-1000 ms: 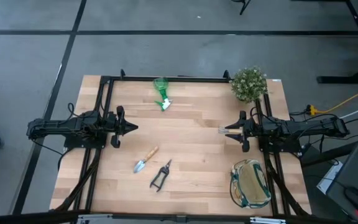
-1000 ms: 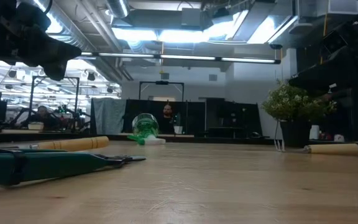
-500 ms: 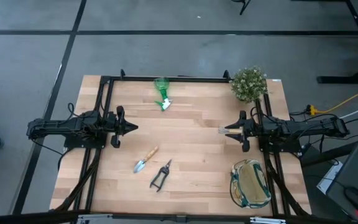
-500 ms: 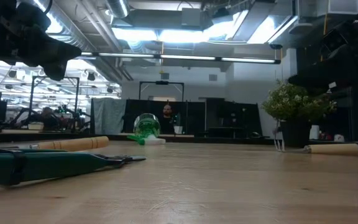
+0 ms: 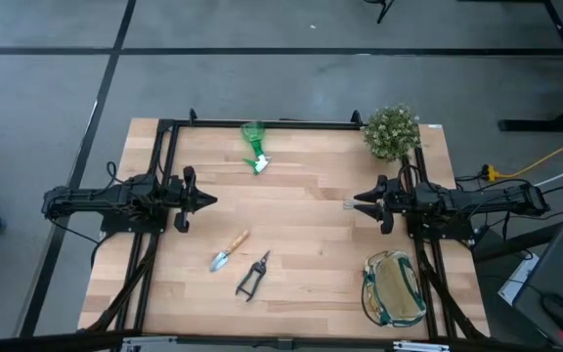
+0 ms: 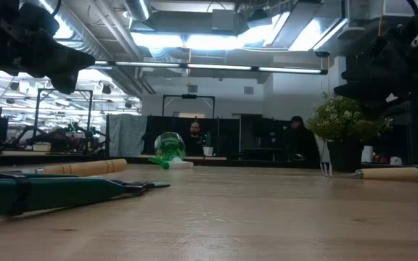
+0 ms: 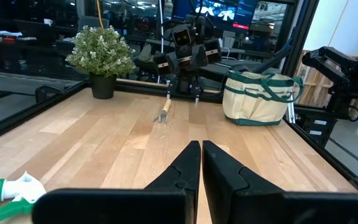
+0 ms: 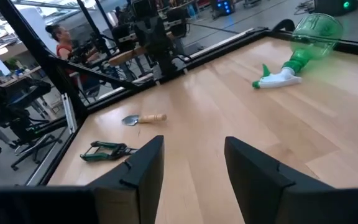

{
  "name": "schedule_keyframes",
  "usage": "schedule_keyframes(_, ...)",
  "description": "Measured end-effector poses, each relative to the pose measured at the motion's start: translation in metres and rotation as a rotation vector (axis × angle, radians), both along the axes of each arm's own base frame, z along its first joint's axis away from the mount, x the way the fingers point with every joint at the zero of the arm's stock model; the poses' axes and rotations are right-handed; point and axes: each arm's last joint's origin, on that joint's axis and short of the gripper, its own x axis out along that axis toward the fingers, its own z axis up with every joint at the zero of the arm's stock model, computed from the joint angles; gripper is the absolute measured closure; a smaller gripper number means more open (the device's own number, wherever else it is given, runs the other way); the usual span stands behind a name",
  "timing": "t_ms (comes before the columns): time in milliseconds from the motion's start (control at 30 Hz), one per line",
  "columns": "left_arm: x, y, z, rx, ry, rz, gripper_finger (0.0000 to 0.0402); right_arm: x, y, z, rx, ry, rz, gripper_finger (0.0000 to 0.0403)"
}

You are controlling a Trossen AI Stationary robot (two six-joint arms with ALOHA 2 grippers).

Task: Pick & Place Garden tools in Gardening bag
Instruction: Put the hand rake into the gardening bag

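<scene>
While both arms hang over the table point(image 5: 301, 196) w/ nothing in them, I see all four tools lying loose on the wood. L gripper point(image 5: 210, 199) sits at the left side, roughly mid-depth, fingers point(image 7: 188, 163) pressed together, tips touching, gripping nothing. R gripper point(image 5: 350, 205) is opposite at the right side, fingers point(image 8: 143, 163) spread w/ a clear gap, also empty; the two point at each other, well apart. Spray bottle point(image 5: 254, 145) lies on its side near the far edge, about mid-width, white nozzle toward the table's centre; in the R wrist view point(image 8: 298, 46) it shows green w/ the nozzle down on the wood. Trowel point(image 5: 229, 250) lies in the near-left part, wooden handle toward the centre, metal blade toward the near edge. Pruning shears point(image 5: 252, 276) are just beside it, on the near side, not touching as far as I can tell. Gardening bag point(image 5: 393, 289) stands in the near-right corner, mouth up, contents not visible to me; L wrist view shows it point(image 7: 258, 98) upright, beige w/ green handles. Potted plant point(image 5: 391, 132) is at the far-right corner, well apart from the bag. Low view: a person point(image 6: 194, 134) in the room behind.
</scene>
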Motion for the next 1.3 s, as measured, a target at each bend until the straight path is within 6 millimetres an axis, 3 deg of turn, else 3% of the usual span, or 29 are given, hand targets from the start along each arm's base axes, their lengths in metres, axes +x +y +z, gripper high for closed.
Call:
schedule_keyframes(633,0.000,0.000,0.000,0.000,0.000,0.000,0.0390,0.019,-0.001,0.035,-0.075,0.176,-0.089,0.0230)
schedule_keyframes(967,0.000,0.000,0.000,0.000,0.000,0.000,0.0389,0.027,0.000,0.059,-0.145,0.554,-0.043,0.0230)
schedule_keyframes(1300,0.000,0.000,0.000,0.000,0.000,0.000,0.0389,0.050,0.001,0.077,-0.071,0.659,-0.083,0.0230)
